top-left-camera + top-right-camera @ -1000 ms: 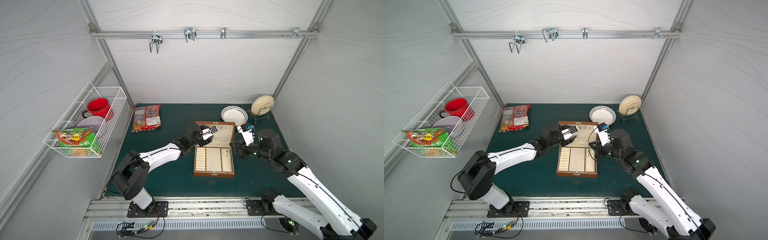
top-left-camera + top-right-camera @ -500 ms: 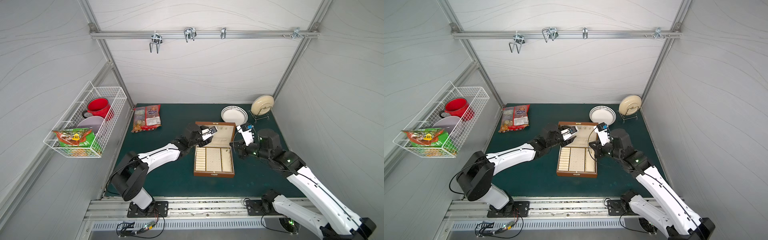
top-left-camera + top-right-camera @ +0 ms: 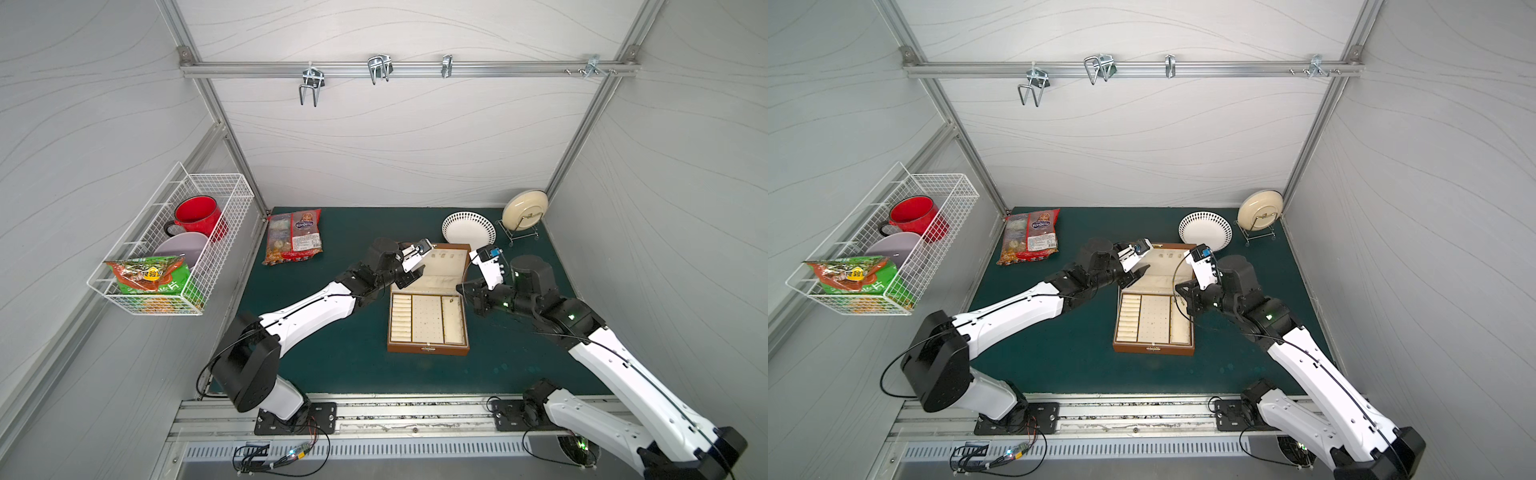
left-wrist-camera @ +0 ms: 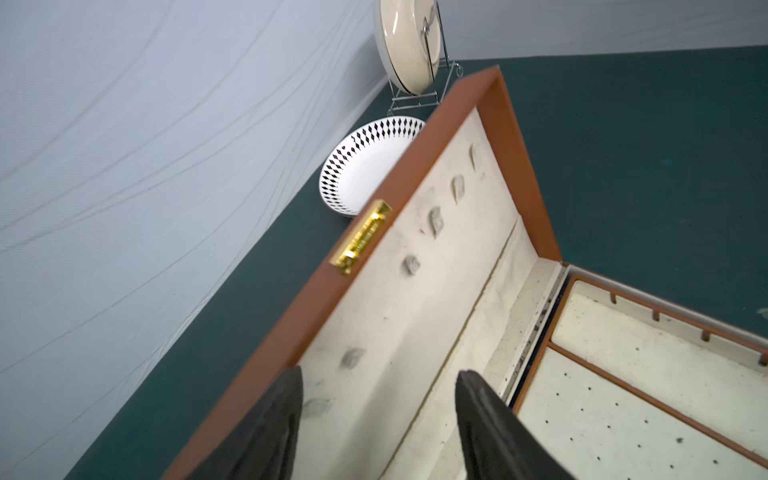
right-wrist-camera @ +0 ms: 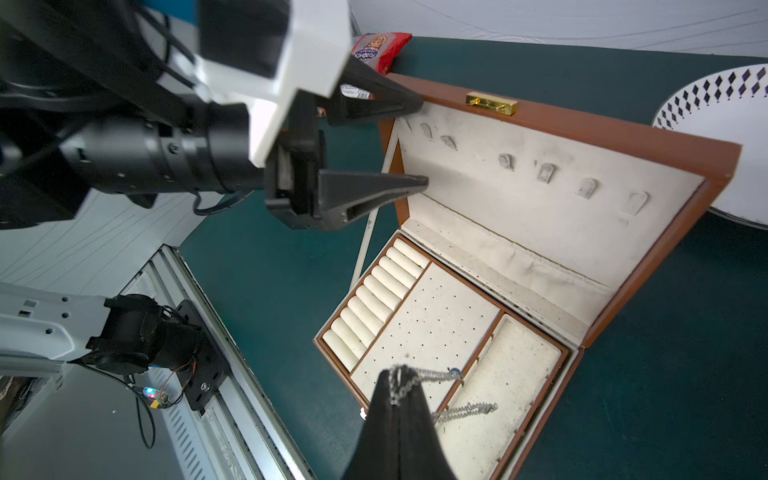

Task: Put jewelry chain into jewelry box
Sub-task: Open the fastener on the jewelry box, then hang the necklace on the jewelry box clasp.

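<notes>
The thin silver jewelry chain (image 5: 432, 388) hangs pinched in the closed right hand (image 5: 397, 376), draping sideways over the open brown jewelry box (image 3: 428, 349) on the worktop, while the left hand (image 5: 422, 145), fingers apart and empty, sits at the lid edge, barely shifted from earlier.

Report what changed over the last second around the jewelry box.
Very little. The left gripper stays open at the raised lid's edge of the jewelry box, shifting only slightly. The right gripper stays shut on the jewelry chain over the tray. Box, plates and snack bag have not moved.
</notes>
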Robot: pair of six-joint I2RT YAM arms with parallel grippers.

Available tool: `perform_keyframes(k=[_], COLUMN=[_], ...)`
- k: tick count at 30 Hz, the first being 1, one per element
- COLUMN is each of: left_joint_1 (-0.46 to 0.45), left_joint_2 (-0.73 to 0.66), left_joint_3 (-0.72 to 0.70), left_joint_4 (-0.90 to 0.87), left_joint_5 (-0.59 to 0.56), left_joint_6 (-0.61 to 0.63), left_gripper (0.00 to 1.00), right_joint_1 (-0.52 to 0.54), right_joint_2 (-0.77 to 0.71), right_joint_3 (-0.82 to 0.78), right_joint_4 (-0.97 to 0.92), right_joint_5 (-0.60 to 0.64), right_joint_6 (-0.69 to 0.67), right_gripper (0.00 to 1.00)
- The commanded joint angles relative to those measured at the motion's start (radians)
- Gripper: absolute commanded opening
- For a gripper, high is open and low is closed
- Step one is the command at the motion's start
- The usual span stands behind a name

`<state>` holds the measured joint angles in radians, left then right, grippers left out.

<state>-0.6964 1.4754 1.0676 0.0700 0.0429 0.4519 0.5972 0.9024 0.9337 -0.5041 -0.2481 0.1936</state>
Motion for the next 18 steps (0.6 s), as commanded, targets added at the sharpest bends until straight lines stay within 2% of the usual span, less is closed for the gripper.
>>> perform_keyframes(k=[1, 4, 9, 14, 18], left_joint_1=[-0.002, -0.002, 0.001, 0.002, 0.002], left_joint_2=[-0.093, -0.158, -0.264, -0.327, -0.347], left_joint_3=[0.068, 0.085, 0.084, 0.028, -0.018], left_joint_4=[-0.064, -0.158, -0.279, -0.262, -0.233], left_joint_5=[-0.026, -0.020, 0.149, 0.308, 0.379], left_joint_6=[-0.112, -0.219, -0.369, -0.513, -0.546], left_gripper=[0.64, 0.68, 0.66, 0.63, 0.61], right_joint_1=[-0.006, -0.008, -0.028, -0.053, -0.066], right_joint_2=[0.020, 0.041, 0.092, 0.154, 0.195], right_joint_3=[0.046, 0.064, 0.106, 0.157, 0.190], right_joint_4=[0.025, 0.033, 0.035, 0.045, 0.072], right_joint_5=[-0.040, -0.070, -0.152, -0.262, -0.342], right_joint_6=[-0.012, -0.024, -0.041, -0.050, -0.049], right_gripper=[0.00, 0.00, 0.00, 0.00, 0.00])
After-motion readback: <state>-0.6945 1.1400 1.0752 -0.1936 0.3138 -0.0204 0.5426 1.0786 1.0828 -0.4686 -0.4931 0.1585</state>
